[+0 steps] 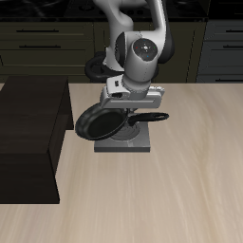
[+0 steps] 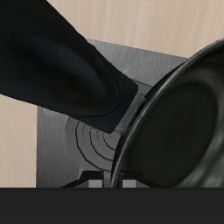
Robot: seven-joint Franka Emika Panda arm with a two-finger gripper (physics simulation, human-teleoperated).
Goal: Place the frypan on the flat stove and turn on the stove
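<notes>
The black frypan (image 1: 99,121) hangs tilted just above the flat stove (image 1: 131,145), a grey square plate on the table. The pan's long handle (image 1: 157,117) sticks out sideways, away from the cabinet. My gripper (image 1: 123,104) reaches down from above and is shut on the frypan's rim, a little way along from the handle. In the wrist view the frypan (image 2: 185,131) and its handle (image 2: 61,79) fill most of the picture. Beneath them lie the flat stove (image 2: 61,149) and its ring burner (image 2: 94,140). Only the fingertips (image 2: 90,180) show, on either side of the rim. The stove's knob is hidden.
A large dark brown cabinet block (image 1: 28,142) stands on the table close beside the stove. Dark kitchen drawers (image 1: 38,38) run along the back behind the arm. Light wooden tabletop (image 1: 190,180) stretches toward the front edge.
</notes>
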